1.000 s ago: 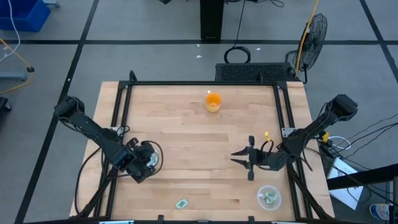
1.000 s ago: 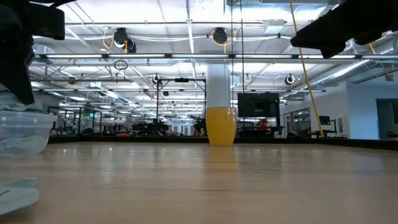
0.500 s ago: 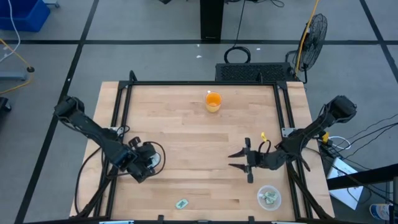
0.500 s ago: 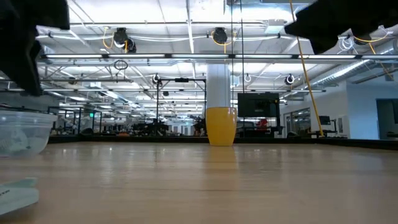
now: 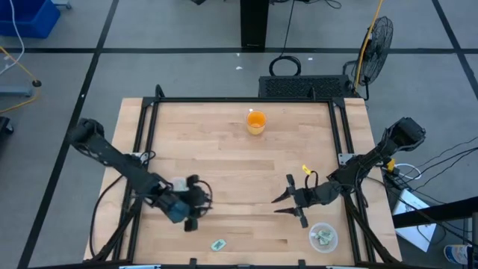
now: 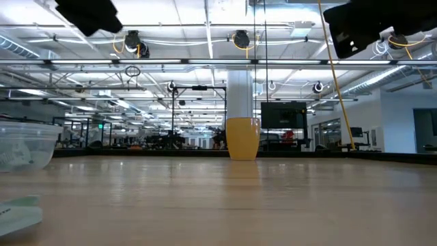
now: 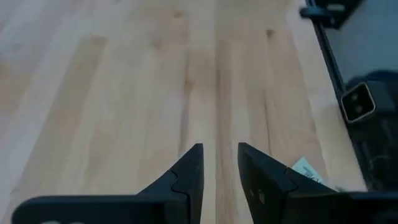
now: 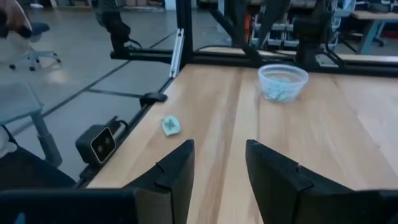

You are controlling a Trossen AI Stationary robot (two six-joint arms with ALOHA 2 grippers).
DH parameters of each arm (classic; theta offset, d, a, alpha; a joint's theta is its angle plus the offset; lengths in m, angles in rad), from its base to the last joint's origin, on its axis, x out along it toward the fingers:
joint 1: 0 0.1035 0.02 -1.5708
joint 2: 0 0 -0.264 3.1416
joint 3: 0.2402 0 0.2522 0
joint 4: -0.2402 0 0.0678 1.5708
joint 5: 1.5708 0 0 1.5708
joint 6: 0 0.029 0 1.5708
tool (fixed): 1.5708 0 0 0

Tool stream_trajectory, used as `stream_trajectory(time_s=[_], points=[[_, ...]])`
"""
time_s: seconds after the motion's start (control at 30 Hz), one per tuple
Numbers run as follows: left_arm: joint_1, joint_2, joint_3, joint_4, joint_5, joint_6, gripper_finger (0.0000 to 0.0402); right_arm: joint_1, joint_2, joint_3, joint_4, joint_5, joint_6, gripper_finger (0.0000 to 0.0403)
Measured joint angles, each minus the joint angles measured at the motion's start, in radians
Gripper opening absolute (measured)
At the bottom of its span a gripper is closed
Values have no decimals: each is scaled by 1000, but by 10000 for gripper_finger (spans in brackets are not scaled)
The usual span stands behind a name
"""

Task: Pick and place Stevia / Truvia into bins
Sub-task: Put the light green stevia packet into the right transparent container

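Note:
One green-and-white packet lies flat near the table's near edge; it also shows in the right wrist view as the packet, beside my left fingers as the packet, and as the packet. One clear cup holding packets stands at the near right. The other clear cup, also holding packets, stands by my left arm and shows as the cup. My left gripper hovers open, a short way left and far of the loose packet. My right gripper hovers open, left and far of the right cup.
An orange cup stands upright at the far middle of the table, also seen as the orange cup. A black frame rail borders the table. A small camera sits just off the near edge. Bare wood lies between the two grippers.
My left gripper has moved away from the left clear cup, toward the table's right and near edge, closing on the loose packet. My right gripper has drifted a little toward the table's left and near edge. The packet and the cups have stayed put.

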Motion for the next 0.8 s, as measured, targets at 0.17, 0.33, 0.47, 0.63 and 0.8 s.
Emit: stream_trajectory(time_s=[0.17,0.33,0.47,0.63,0.8], points=[[37,106,-1,70,99,50,104,0,1,0,16,0,-13,141],[50,131,-1,43,70,89,104,-29,61,34,53,-46,-65,141],[59,101,-1,-8,-11,107,104,-82,181,157,55,-195,-109,141],[73,63,0,-114,-210,121,104,-131,385,361,43,-297,-172,141],[103,37,0,-182,-372,128,104,-144,578,556,13,-373,-234,141]])
